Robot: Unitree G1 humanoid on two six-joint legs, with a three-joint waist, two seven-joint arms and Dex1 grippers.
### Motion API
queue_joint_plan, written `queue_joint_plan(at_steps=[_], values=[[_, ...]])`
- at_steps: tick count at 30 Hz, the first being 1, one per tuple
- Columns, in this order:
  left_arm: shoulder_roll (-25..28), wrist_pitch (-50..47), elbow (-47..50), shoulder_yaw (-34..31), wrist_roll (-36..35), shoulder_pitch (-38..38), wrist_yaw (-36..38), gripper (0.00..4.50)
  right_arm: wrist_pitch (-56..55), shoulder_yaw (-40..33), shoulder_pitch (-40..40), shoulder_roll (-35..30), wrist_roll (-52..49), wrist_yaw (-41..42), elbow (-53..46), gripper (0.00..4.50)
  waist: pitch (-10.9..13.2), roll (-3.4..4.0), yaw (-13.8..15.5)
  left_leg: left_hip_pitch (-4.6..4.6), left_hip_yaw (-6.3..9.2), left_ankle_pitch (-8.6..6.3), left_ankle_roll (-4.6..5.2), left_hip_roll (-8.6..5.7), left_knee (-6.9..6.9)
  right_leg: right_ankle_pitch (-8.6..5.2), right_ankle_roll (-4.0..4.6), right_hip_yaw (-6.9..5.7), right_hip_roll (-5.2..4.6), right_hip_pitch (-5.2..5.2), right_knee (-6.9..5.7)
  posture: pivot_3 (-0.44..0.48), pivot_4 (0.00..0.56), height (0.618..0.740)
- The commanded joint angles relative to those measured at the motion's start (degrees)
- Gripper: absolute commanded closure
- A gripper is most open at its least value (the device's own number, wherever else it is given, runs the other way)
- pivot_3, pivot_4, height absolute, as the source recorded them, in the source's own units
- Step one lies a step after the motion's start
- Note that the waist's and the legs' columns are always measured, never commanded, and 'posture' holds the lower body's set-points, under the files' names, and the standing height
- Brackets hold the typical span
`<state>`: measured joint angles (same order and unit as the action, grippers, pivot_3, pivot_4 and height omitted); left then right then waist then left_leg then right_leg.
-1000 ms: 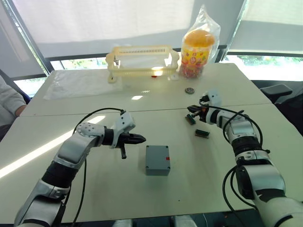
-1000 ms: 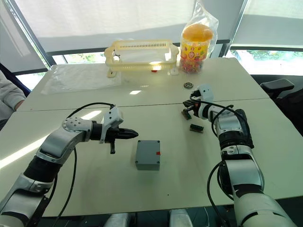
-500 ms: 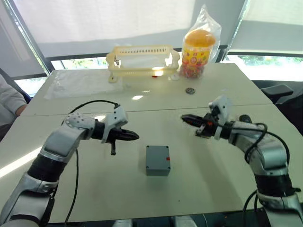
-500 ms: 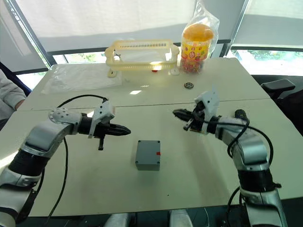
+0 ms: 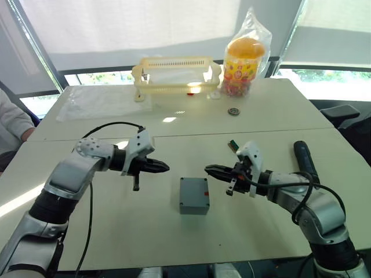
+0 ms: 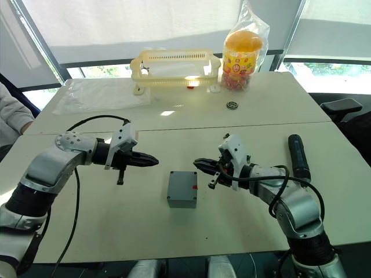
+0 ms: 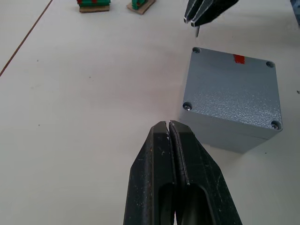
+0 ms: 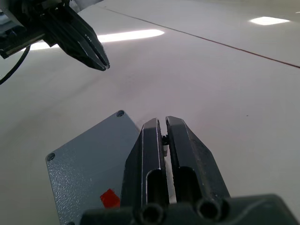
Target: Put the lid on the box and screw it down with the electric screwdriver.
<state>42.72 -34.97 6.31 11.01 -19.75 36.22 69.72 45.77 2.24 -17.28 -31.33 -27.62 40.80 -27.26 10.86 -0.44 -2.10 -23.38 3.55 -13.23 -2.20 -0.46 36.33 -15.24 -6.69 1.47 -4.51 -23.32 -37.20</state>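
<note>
Box [image 5: 193, 195] sits mid-table, lid [image 7: 233, 84] on; I can't see inside. Right gripper [image 8: 163, 137] pinches a tiny dark part I can't identify, left gripper [image 7: 168, 129] clenched empty. Electric screwdriver [image 6: 297, 157] lies far right on white table [image 5: 174, 243].

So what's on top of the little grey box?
The lid sits on the box, screw holes at its corners. Whether screws are in cannot be told. The lid covers whatever is inside.
</note>
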Motion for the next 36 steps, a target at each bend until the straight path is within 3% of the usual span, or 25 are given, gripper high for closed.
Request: queue_joint_plan(at_steps=[1, 36], values=[[0.47, 0.11, 2.07, -0.70, -0.56, -0.11, 0.00, 4.50, -1.32, -0.08, -0.32, 0.23, -0.99, -0.16, -2.20, 4.44, 0.00, 0.00, 0.01, 0.00, 0.00, 0.00, 0.00, 0.00, 0.00, 0.00, 0.00, 0.00, 0.00, 0.00, 0.00, 0.000, 0.150, 0.740], [-0.69, -0.30, 2.28, -0.27, -0.28, -0.25, -1.51, 4.50, -7.25, 4.34, 0.30, -0.94, 3.29, 0.82, 3.85, 4.44, 0.00, -0.01, 0.07, 0.00, 0.01, 0.00, 0.00, 0.00, 0.00, 0.00, 0.00, -0.01, 0.00, 0.00, 0.00, 0.000, 0.150, 0.740]])
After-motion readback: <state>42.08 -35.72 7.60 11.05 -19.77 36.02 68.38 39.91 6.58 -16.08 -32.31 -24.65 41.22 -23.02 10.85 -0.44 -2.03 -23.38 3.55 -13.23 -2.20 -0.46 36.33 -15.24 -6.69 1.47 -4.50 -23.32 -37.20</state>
